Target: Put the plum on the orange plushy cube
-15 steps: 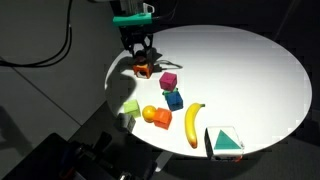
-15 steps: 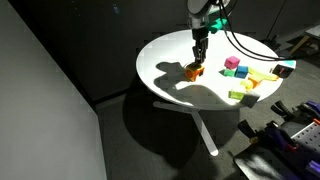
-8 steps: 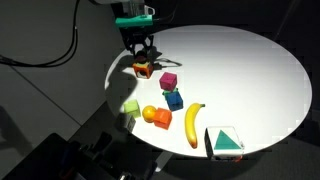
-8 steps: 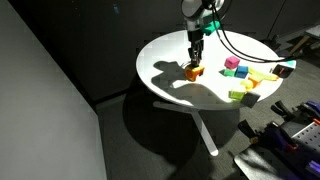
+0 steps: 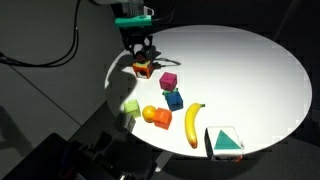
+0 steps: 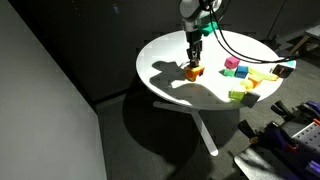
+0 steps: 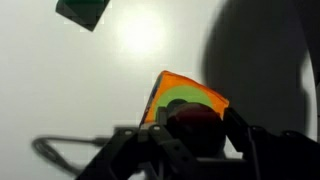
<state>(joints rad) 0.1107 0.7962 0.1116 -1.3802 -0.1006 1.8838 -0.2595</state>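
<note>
In an exterior view the round white table (image 5: 250, 60) carries a spread of toys. Farthest left, near its eight o'clock rim, lies a yellow-green block (image 5: 130, 107). Above it, at about ten o'clock, the gripper (image 5: 141, 57) hangs straight down over the orange plushy cube (image 5: 144, 70), fingertips close to the cube's top. From that cube, a yellow-orange ball (image 5: 149, 113) sits toward six o'clock, touching a plain orange block (image 5: 160, 120) at its own four o'clock. A magenta cube (image 5: 168, 80) lies at the plushy cube's four o'clock, with a blue cube (image 5: 174, 98) just beside it at six. Further right lies a banana (image 5: 193, 123), and near the table's six o'clock rim a green-and-white box (image 5: 225, 141).

The wrist view settles the grip. The jaws are clamped on the plum (image 7: 195, 120), a dark reddish round fruit held between the two fingers (image 7: 152, 148). The cube's orange face with its green patch shows at the plum's twelve o'clock. The fruit seems to rest on or just over the cube, though the angle leaves contact unclear. A green shape (image 7: 82, 10) sits at the frame's eleven o'clock.
</note>
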